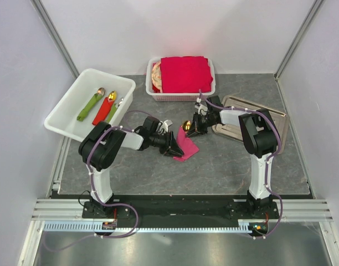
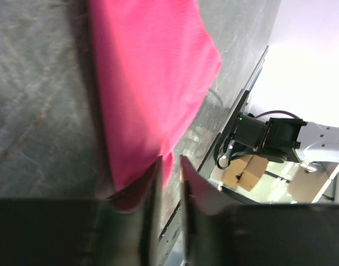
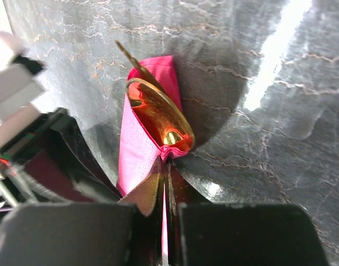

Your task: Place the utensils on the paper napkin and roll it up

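Note:
The magenta paper napkin lies mid-table, folded around the gold utensils. A spoon bowl and a slim tip stick out of its end. My right gripper is shut on the napkin's edge just below the spoon bowl, and a pink sliver shows between its fingers. From above, the right gripper is at the napkin's far end. My left gripper is at the napkin's left side. In the left wrist view the left gripper stands narrowly open, with a corner of the napkin at its mouth.
A white bin at the back left holds spoons wrapped in green and red bundles. A white basket with a stack of red napkins stands at the back centre. A metal tray lies under the right arm.

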